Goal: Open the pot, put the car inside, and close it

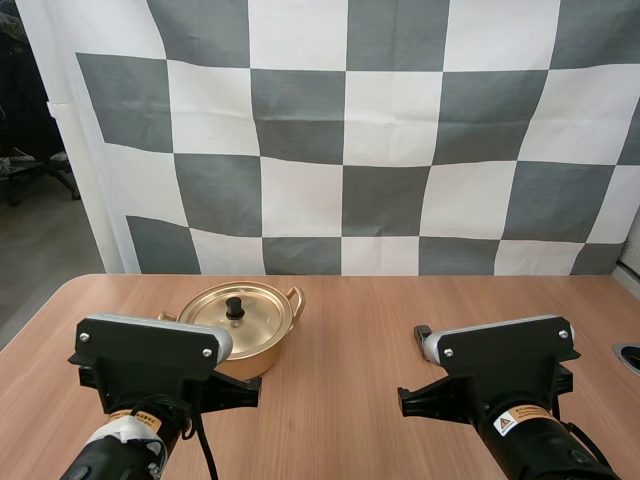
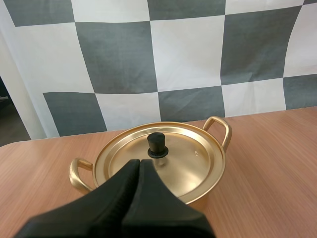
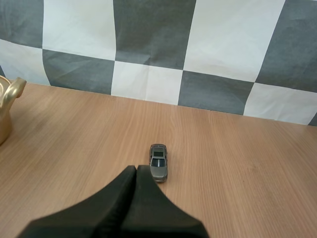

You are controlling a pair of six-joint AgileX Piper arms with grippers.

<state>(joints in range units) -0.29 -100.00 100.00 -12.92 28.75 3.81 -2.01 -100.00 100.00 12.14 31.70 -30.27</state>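
Observation:
A gold pot [image 1: 262, 345] with two side handles stands on the table left of centre, ahead of my left arm. Its gold lid [image 2: 190, 158] is on, with a black knob [image 2: 157, 145] in the middle. My left gripper [image 2: 139, 161] is shut on nothing, its tips just short of the knob and a little above the lid's near edge. A small grey toy car [image 3: 158, 162] stands on the bare wood, pointing toward me. My right gripper [image 3: 136, 168] is shut with nothing in it, its tip close in front of and slightly left of the car. One pot handle [image 3: 12, 89] shows far to the left of the car.
The wooden table [image 1: 350, 300] runs wide between pot and car. A round grey-rimmed object [image 1: 629, 357] sits at the table's right edge. The table's left edge [image 1: 40, 310] drops off beside the pot.

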